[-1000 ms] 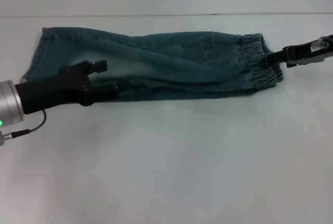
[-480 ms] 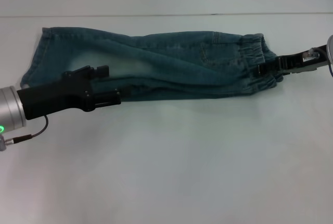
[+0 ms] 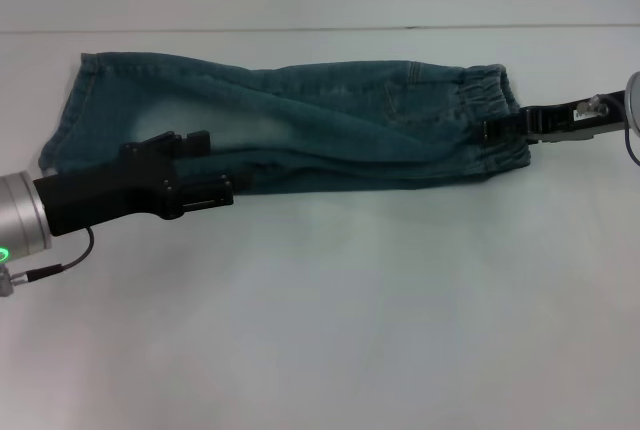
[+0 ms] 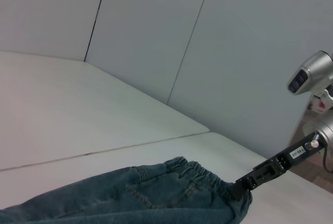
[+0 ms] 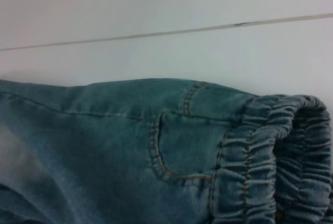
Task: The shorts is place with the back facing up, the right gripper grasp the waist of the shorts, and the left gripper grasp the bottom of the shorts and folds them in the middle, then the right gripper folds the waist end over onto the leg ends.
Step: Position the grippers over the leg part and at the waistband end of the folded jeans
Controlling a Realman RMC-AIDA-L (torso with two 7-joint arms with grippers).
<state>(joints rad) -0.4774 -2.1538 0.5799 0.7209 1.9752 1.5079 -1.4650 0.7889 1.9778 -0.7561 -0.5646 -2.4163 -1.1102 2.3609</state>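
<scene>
Right gripper point(image 3: 492, 130) pushed deeper onto shorts point(image 3: 300, 125) waistband — jaws open, left gripper point(image 3: 220, 165) spread over folded edge

Faded denim shorts point(image 3: 300, 125) with gathered waist; smooth matt table point(image 3: 350, 310); matt black, perhaps plastic, left gripper point(image 3: 215, 165).

Bare tabletop point(image 3: 330, 320) lies open on the near side of the shorts point(image 3: 300, 125). Left pincer point(image 3: 215, 165) overlies their near edge; right pincer point(image 3: 492, 131) blocks the waistband end.
</scene>
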